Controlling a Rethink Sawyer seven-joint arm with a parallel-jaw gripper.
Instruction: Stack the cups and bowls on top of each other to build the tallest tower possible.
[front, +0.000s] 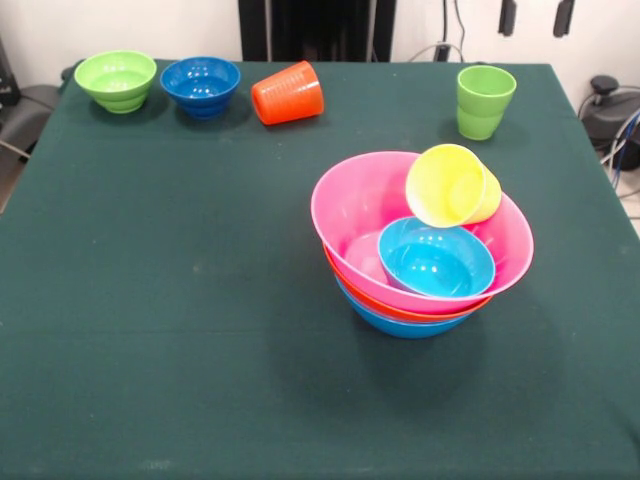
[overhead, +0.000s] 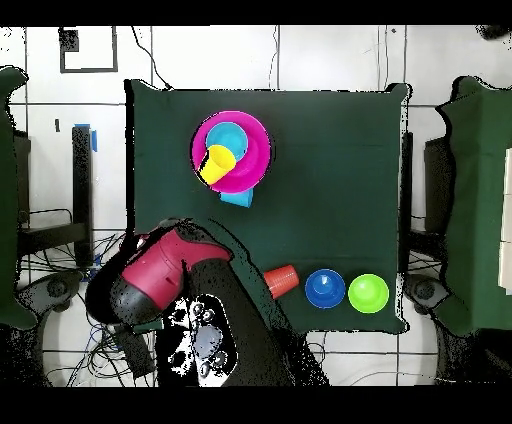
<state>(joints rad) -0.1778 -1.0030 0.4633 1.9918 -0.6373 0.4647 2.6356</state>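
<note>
Green cloth (front: 150, 330) is carrying the tower (front: 420, 290), a yellow cup (front: 452, 186) lying inside; gripper state: cannot tell.

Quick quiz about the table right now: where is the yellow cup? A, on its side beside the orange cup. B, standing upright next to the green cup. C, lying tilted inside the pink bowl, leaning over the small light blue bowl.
C: the yellow cup lies tilted inside the pink bowl, resting against the small light blue bowl.
</note>
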